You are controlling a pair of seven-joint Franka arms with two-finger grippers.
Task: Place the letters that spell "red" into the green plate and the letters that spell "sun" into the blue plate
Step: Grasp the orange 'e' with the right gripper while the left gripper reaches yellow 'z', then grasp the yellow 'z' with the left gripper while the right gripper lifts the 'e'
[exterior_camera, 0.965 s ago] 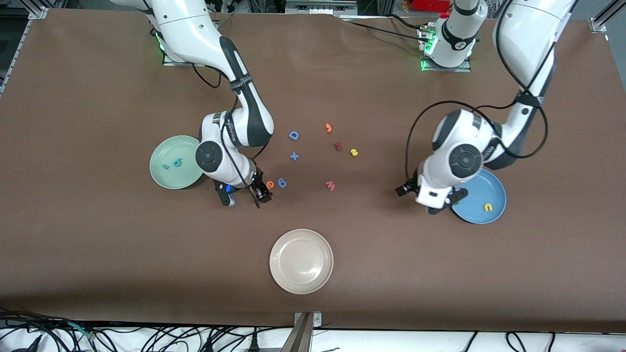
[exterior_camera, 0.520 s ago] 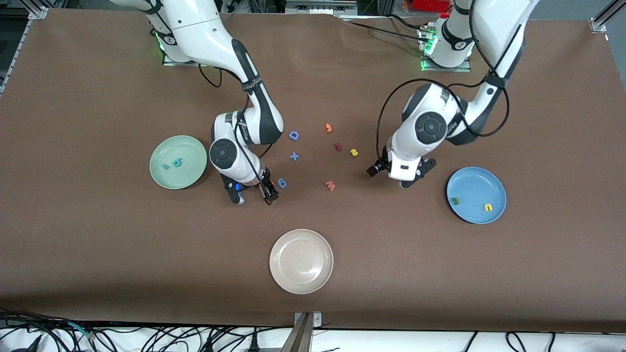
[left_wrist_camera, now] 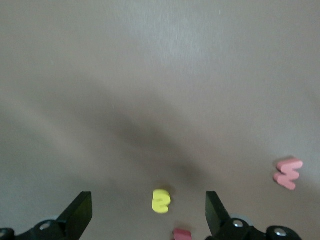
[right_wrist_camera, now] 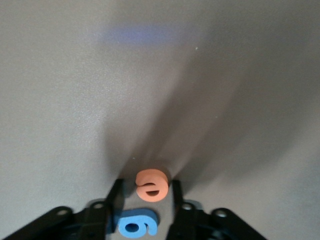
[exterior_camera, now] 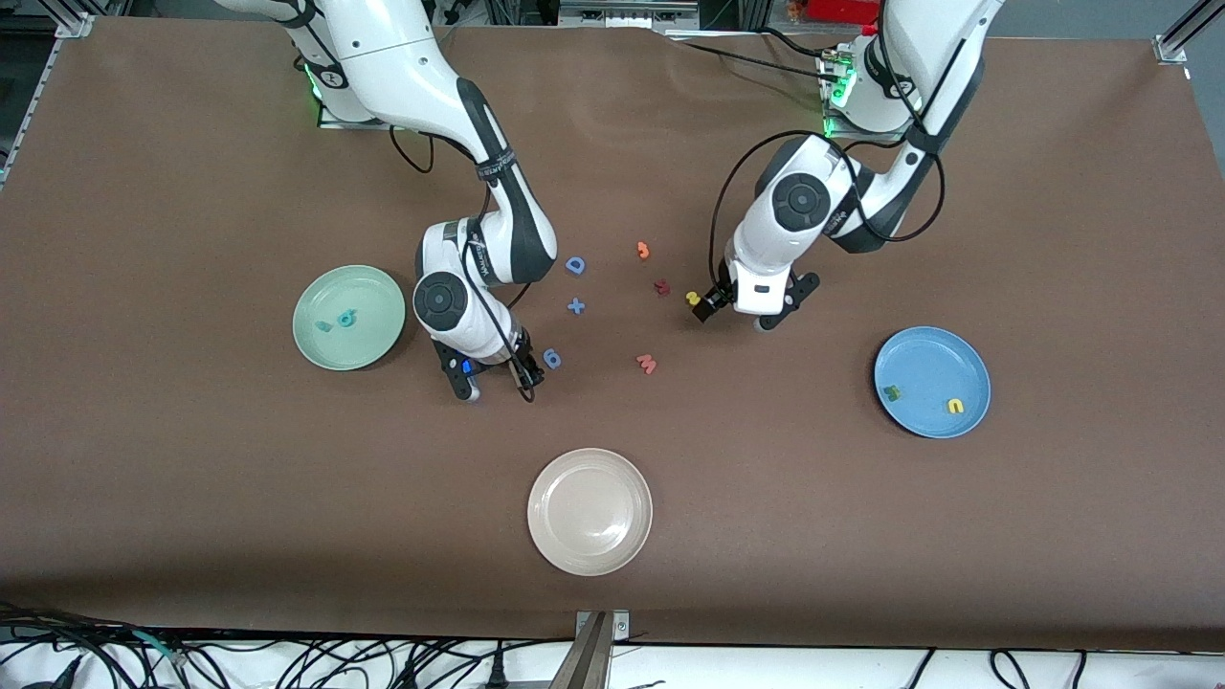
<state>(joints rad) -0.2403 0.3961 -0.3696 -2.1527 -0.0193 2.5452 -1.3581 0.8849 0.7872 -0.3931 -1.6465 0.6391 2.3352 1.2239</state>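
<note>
The orange "e" [right_wrist_camera: 151,185] lies on the table between the fingertips of my right gripper [right_wrist_camera: 147,183], whose jaws stand narrow with a small gap on each side; the front view hides it under that gripper [exterior_camera: 523,377]. My left gripper [exterior_camera: 705,306] hangs open beside the yellow "s" [exterior_camera: 693,299], which shows between its wide-apart fingers [left_wrist_camera: 80,217]. The green plate [exterior_camera: 362,287] holds the teal "r" [exterior_camera: 324,325] and "d" [exterior_camera: 346,319]. On the blue plate [exterior_camera: 933,354] lie the dark green "n" [exterior_camera: 892,390] and yellow "u" [exterior_camera: 955,406].
A blue 6 [exterior_camera: 552,358] lies right beside the right gripper. Loose pieces fill the table's middle: blue D [exterior_camera: 575,265], blue plus [exterior_camera: 575,306], orange piece [exterior_camera: 643,251], dark red piece [exterior_camera: 661,286], salmon W [exterior_camera: 647,364]. A beige plate [exterior_camera: 590,512] sits nearest the front camera.
My left arm left the blue plate, where the "n" now lies, and swung over to the yellow "s". My right gripper shifted over the "e" and its jaws narrowed.
</note>
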